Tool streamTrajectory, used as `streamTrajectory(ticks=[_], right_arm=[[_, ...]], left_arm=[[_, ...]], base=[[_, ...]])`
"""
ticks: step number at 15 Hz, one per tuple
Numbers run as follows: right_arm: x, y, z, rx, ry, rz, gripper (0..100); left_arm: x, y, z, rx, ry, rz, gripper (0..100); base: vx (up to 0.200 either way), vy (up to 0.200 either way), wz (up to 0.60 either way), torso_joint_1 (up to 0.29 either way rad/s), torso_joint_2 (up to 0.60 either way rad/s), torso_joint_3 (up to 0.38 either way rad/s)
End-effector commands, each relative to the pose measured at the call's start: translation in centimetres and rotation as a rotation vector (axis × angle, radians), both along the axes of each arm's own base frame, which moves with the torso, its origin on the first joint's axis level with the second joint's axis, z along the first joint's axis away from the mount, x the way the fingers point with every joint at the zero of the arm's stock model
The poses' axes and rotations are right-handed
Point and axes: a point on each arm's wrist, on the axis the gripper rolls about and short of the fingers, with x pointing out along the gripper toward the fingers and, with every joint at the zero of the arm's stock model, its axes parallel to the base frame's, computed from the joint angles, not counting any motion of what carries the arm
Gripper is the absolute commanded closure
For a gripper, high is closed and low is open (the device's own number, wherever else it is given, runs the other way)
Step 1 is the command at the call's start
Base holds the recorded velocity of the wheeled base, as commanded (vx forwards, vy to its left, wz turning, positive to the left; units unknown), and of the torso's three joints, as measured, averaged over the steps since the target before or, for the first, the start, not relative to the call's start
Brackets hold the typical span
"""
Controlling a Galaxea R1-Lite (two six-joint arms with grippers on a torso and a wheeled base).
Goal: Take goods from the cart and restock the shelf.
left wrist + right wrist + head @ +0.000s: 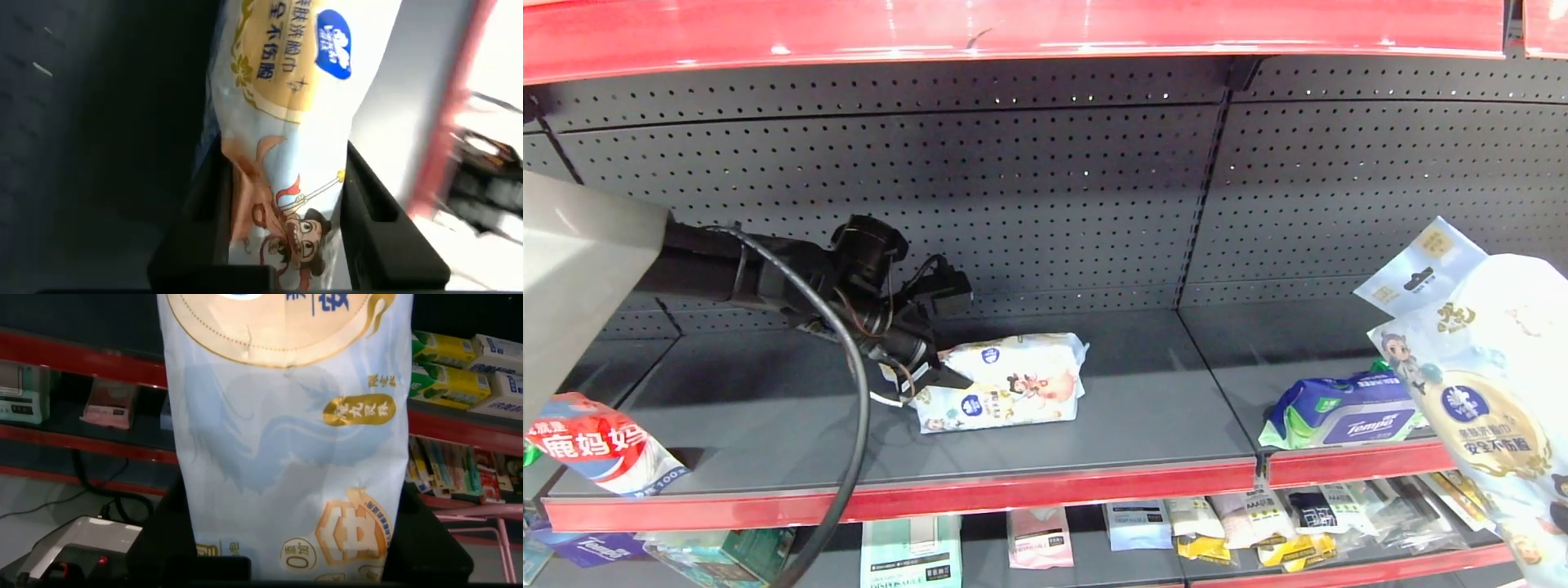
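— Any lettering or labels?
— Printed characters on white pack (1013, 380), blue-green pack (1347, 412), red-and-white bag (592, 449), large pale bag (1494, 392). Left unquoted.

We see a white soft wipes pack (1013, 380) printed with blue badges and an orange cartoon, a pale-blue plastic pouch (1494, 400) bearing a gold medallion, and a dark-grey perforated metal shelf (1143, 408) edged red.

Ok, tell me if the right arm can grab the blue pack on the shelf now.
Probably not: the right gripper is shut on a large white pouch, so it has no free grip for the blue pack.
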Motion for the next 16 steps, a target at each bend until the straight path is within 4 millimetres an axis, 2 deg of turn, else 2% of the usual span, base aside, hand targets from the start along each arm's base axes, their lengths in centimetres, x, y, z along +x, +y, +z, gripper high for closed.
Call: streamTrajectory(ticks=[1, 2, 4, 5, 9, 16], right_arm=[[0.4, -0.1, 0.3, 0.001, 0.008, 0.002, 100], [0.4, -0.1, 0.3, 0.001, 0.008, 0.002, 100], [0.9, -0.1, 0.5, 0.002, 0.014, 0.003, 100], [1.0, -0.1, 0.7, 0.001, 0.011, 0.005, 100], [1.0, -0.1, 0.8, 0.0, 0.009, 0.006, 100], [1.1, -0.1, 1.0, -0.004, 0.004, 0.007, 100]], left_arm=[[-1.8, 1.4, 2.6, -0.015, -0.055, 0.001, 100], [-1.8, 1.4, 2.6, -0.015, -0.055, 0.001, 100], [-4.5, 2.6, 2.6, -0.016, -0.023, -0.005, 100], [-5.4, 2.8, 1.8, -0.017, -0.019, -0.004, 100], [-6.1, 2.9, -0.2, -0.036, -0.042, -0.023, 100], [-6.4, 3.2, -0.5, -0.038, -0.044, -0.052, 100]], base=[[0.0, 0.0, 0.0, 0.0, 0.0, 0.0], [0.0, 0.0, 0.0, 0.0, 0.0, 0.0], [0.0, 0.0, 0.0, 0.0, 0.0, 0.0], [0.0, 0.0, 0.0, 0.0, 0.0, 0.0], [0.0, 0.0, 0.0, 0.0, 0.0, 0.0], [0.0, 0.0, 0.0, 0.0, 0.0, 0.0]])
